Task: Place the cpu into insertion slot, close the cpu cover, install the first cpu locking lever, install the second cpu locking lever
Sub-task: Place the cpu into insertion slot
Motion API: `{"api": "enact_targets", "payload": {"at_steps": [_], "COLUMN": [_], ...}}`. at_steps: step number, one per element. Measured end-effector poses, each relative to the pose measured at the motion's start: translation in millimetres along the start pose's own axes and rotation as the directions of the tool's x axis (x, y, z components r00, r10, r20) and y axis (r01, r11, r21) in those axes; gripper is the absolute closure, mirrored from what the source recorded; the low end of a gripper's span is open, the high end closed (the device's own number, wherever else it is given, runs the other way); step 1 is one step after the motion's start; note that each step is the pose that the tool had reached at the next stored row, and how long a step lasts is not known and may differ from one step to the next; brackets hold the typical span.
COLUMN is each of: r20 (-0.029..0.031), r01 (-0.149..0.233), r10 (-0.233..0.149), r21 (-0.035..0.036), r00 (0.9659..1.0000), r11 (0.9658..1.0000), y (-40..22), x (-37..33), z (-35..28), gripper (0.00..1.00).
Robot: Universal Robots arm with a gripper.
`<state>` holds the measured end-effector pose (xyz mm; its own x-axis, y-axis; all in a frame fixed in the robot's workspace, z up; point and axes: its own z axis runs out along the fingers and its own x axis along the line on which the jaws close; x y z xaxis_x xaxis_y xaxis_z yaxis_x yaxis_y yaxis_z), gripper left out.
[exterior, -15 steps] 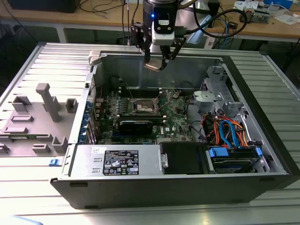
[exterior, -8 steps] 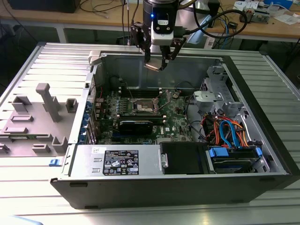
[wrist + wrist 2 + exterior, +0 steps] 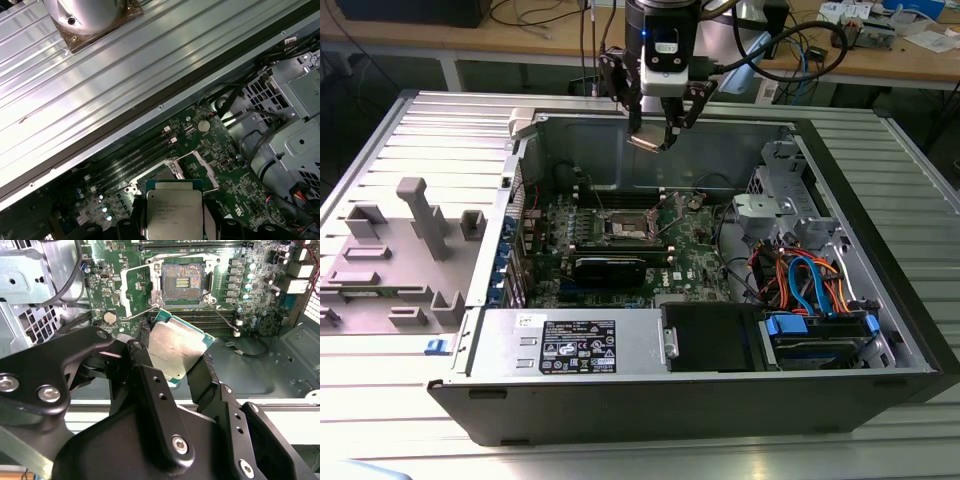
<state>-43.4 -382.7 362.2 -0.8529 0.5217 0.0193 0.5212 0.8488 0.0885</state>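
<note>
Fingers: the fingers are closed partway onto the cpu, one on each of two opposite edges, so its flat faces are free of contact.
Cpu: in the exterior view it hangs in the air above the open computer case, at 12 o'clock from the insertion slot and well apart from it.
Tilt: in the second wrist view the silvery lid faces the camera and the chip looks slanted, not level with the board.
Insertion slot: it lies bare with its contact field exposed, so nothing is seated there yet.
Cpu cover: a silver frame beside the slot looks like the cover swung open, probably to leave the way down free. Its hinge is hard to make out.
Locking levers: thin wire levers angle away from the slot's corners and seem released.
Hidden: the chip's underside faces away in both wrist views, and in the first wrist view the cpu covers part of the slot.
Surroundings: the case rests on a ribbed metal table. A grey fixture sits at 9 o'clock from the slot and blue and orange cables at 4 o'clock.
</note>
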Motion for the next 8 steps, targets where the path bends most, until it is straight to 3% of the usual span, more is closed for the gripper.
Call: {"api": "enact_targets", "payload": {"at_steps": [8], "r20": [0.0016], "r01": [-0.018], "r10": [0.018], "r21": [-0.0004], "r00": [0.9998], "r11": [0.9998], "y": [0.0], "x": [0.0], "z": [0.0], "gripper": [0.45]}}
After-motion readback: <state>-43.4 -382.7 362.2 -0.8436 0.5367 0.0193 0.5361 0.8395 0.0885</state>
